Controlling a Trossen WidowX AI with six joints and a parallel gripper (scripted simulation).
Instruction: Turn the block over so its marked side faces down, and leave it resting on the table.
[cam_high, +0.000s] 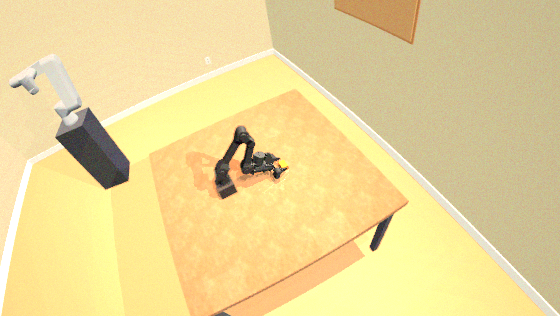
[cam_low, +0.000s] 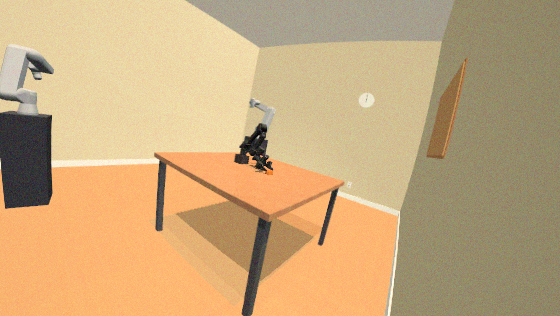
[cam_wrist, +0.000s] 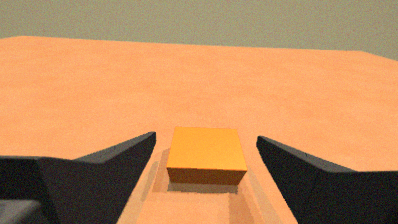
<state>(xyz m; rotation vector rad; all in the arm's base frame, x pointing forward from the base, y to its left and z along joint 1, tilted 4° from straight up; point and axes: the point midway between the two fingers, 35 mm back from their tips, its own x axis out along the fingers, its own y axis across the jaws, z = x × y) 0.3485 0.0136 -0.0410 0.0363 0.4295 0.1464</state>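
An orange block (cam_wrist: 206, 155) rests flat on the table between my two dark fingers, with a gap on each side. Its visible top and front faces are plain orange, and I see no mark on them. My gripper (cam_wrist: 206, 138) is open, low over the table, and touches nothing. In the top view the block (cam_high: 283, 163) is a small orange spot at the tip of the black arm (cam_high: 242, 155) near the table's middle. In the exterior view the block (cam_low: 269, 172) sits just in front of the gripper (cam_low: 263, 167).
The arm's base (cam_high: 226, 189) stands on the wooden table (cam_high: 270, 200). A white robot arm on a dark pedestal (cam_high: 91, 147) stands on the floor to the left, off the table. A wooden board (cam_high: 382, 15) hangs on the wall.
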